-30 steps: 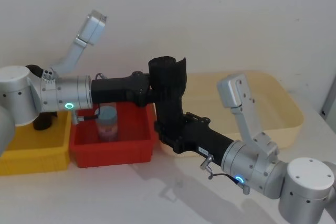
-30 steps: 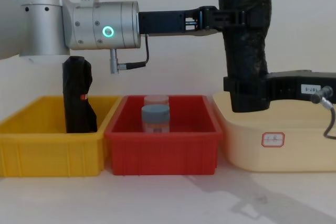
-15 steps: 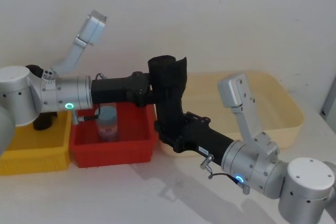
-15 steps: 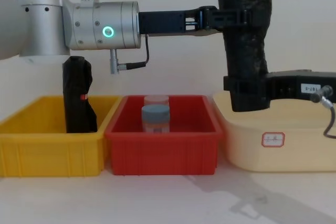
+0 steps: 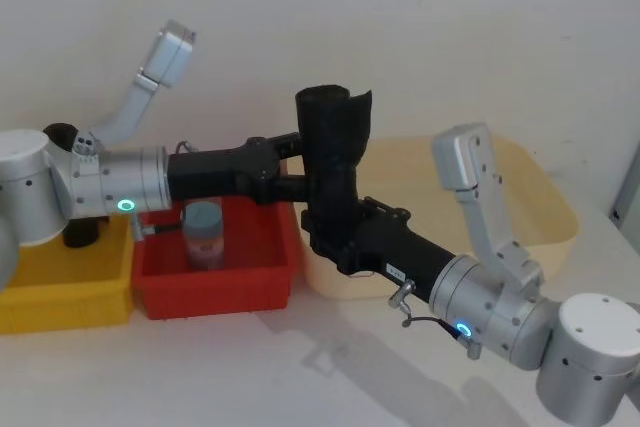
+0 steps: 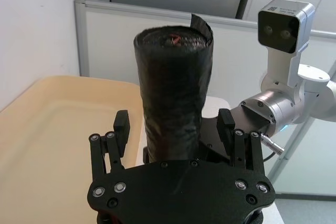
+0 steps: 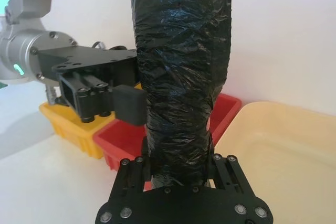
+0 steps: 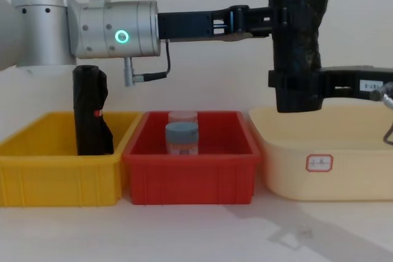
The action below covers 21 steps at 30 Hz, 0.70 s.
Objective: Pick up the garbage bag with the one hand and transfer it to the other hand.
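L gripper (image 5: 296, 161) w/ green ring now spread wide off rolled black crinkled-plastic garbage bag (image 5: 335, 147); blue-ring R gripper (image 5: 322, 232) clamps its base, raised slightly.

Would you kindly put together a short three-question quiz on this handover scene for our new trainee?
1. True or false: the garbage bag rests inside the beige tub.
2. Which gripper is shut on the bag's lower part? A) the left gripper B) the right gripper C) neither
3. Fill in: the black roll with the red mark stands in the ____ bin.

Key
1. False: it is held upright in the air above the tub.
2. B; the left gripper is open, with a finger on either side of the bag's upper part.
3. Yellow: it stands in the yellow bin.
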Tool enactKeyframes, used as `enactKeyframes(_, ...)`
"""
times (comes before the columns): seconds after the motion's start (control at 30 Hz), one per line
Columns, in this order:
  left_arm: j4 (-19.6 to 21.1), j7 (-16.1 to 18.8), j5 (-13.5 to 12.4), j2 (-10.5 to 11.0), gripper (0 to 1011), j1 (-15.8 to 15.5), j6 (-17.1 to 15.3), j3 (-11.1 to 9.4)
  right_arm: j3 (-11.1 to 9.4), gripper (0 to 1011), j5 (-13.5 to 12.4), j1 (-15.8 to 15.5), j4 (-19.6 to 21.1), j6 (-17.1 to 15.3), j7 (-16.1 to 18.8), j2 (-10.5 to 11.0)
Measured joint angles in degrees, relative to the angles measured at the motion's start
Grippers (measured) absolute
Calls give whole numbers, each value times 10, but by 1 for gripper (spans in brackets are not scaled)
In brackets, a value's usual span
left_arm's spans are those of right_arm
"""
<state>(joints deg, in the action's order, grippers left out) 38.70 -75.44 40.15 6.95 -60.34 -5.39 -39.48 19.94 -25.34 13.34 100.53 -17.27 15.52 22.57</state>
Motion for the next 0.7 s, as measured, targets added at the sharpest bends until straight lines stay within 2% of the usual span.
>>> enactKeyframes(0.17, 52, 34, 6, 23, 1001, 24, -14, 9, -2, 536, -1, 4, -1, 2, -1, 2)
enactKeyframes(0.2, 52, 34, 6, 23, 1001, 24, -14, 9, -2, 536, -1, 5, -2, 3, -1, 2)
enactKeyframes(0.27, 85, 54, 10, 37, 1001, 41, -18, 16, -1, 536, -1, 7, -3, 3, -1, 2)
enactKeyframes(0.37, 100, 67, 12, 43, 1001, 49, -20, 21, 0, 536, 2, 11, -8, 4, 0, 4)
enactKeyframes(0.4, 127, 86, 16, 54, 1001, 63, -22, 28, 1, 536, 4, 12, -10, 5, 1, 4)
enactKeyframes(0.7, 220, 156, 25, 93, 1001, 113, -24, 57, 12, 536, 26, 37, -41, 12, 10, 6)
